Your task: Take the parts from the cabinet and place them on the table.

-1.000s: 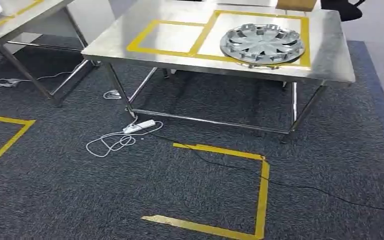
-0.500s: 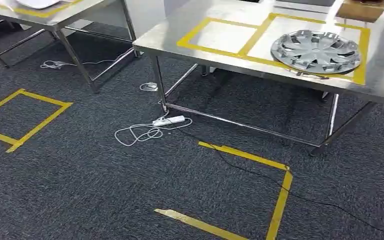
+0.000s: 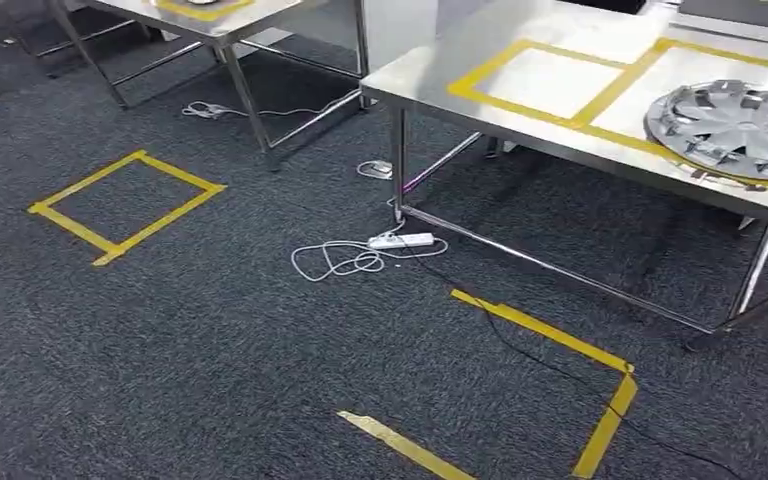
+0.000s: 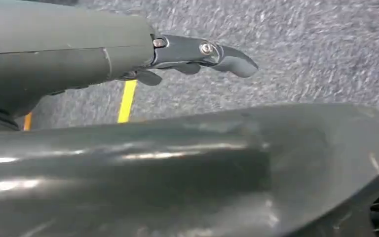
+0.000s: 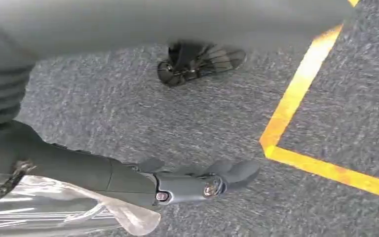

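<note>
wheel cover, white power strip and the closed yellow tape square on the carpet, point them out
wheel cover [image 3: 735, 125], head view, on its spoked silver face
white power strip [image 3: 400, 240], head view, middle of its body
yellow tape square [image 3: 175, 207], head view, on its near-right tape edge

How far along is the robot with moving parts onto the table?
One silver wheel cover already lies in a yellow taped box on the steel table; the box beside it is bare, so more remains. The left hand hangs holding nothing. Beside the right hand is clear plastic; whether it's held is unclear.
</note>
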